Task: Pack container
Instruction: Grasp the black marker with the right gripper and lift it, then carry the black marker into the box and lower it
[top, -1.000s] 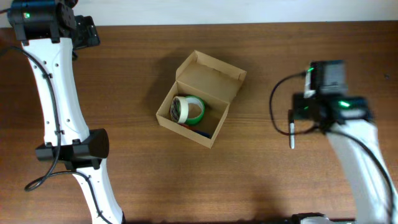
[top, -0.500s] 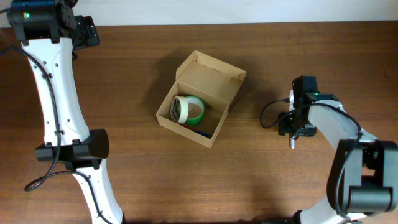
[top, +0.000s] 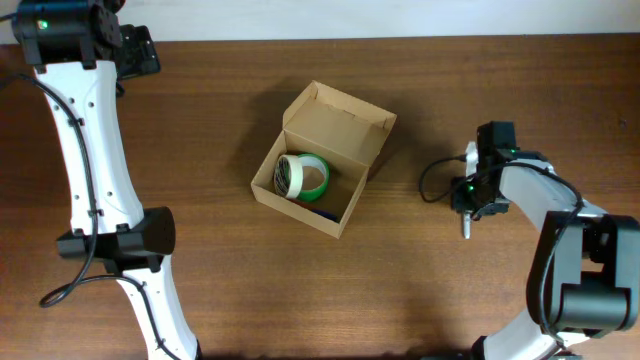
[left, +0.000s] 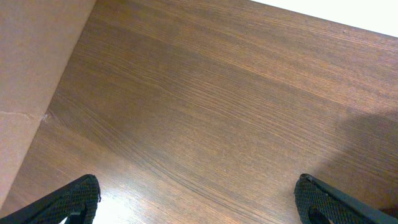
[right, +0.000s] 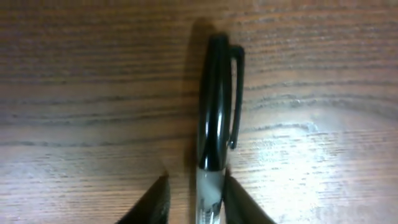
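Dark wood-grain bench (top: 200, 280), white wall strip (top: 400, 15) along far edge. Container (top: 340, 130) sits mid-bench, flap lid up, tape rolls (top: 302, 176) inside. L arm stretched to far-left corner, left gripper (left: 199, 208) spread wide over bare wood. R arm folded low, right of container; right gripper (right: 198, 198) points down, jaws apart, straddling a black-capped marker (right: 214, 106) lying flat, not clamped.

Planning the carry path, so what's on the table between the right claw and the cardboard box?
Nothing: the overhead view shows bare table between the right claw and the box. The marker sits at the claw itself.
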